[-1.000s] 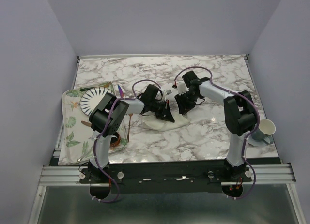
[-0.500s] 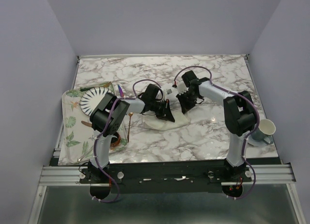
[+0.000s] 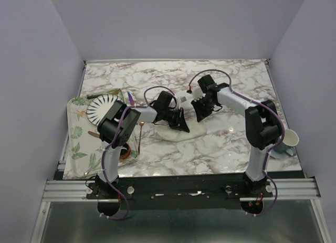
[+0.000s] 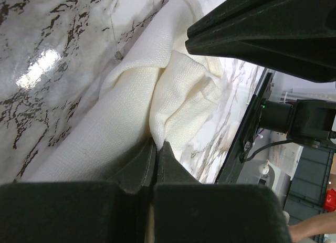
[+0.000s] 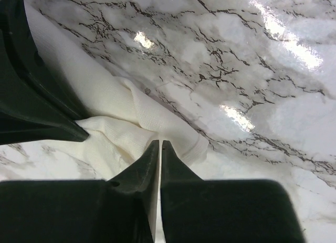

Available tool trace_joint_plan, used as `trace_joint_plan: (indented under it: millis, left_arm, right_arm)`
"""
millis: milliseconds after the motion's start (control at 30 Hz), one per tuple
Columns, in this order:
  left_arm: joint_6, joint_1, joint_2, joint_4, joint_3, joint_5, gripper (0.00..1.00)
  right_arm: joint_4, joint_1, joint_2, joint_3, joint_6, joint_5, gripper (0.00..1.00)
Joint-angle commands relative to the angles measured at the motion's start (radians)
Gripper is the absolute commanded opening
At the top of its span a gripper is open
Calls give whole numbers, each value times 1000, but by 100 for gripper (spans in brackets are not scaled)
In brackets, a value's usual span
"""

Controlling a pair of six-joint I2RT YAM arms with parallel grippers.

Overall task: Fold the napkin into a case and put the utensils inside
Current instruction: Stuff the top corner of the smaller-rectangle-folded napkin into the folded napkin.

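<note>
Marble table (image 3: 220,148) under everything. Leaf-print tray (image 3: 76,143) well left of left claw (image 4: 156,147), at table's left edge. Cream napkin (image 4: 131,112) bunched on table, right under both claws. Striped plate (image 3: 101,107) on tray, left of left claw. Left claw closed, pinching a napkin fold at its tips. Right claw (image 5: 159,144) just right of left claw, closed to a slit, tips on napkin edge; can't tell if cloth is caught. Mug (image 3: 287,142) far right of right claw, near table corner. Purple utensil (image 3: 128,99) at tray's far rim, left of left claw.
</note>
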Motion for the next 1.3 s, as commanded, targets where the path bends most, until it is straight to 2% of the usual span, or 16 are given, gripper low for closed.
trace_joint_plan:
  millis: [0,100,300,500,867,967,1067,1100,1167,1267]
  left_arm:
    - [49,9,58,-65,-24,-104,0]
    - [49,9,60,-63,-26,-104,0]
    - [48,9,61,-60,-27,-102,0]
    - [46,9,66,-60,-26,-101,0]
    - [46,9,64,-57,-32,-104,0]
    - [45,9,64,-57,-30,-104,0]
    - [45,9,68,-62,-27,-107,0]
    - [45,10,68,-63,-26,-107,0]
    - [46,10,69,-65,-24,-108,0]
    - [46,13,71,-68,-22,-110,0]
  right_arm:
    - [-10,7,36,25,-26,-19,18]
    - [7,10,53,15,-37,-19,21]
    - [8,30,28,-18,-46,-46,35]
    - [-9,39,-3,-24,-40,-67,41]
    - [83,74,40,-67,-56,102,39]
    - [105,85,30,-88,-60,137,35]
    - [111,88,19,-93,-65,157,21]
    - [109,88,14,-91,-65,159,9]
    - [94,88,-6,-82,-68,158,1]
    - [65,86,-30,-51,-69,157,1]
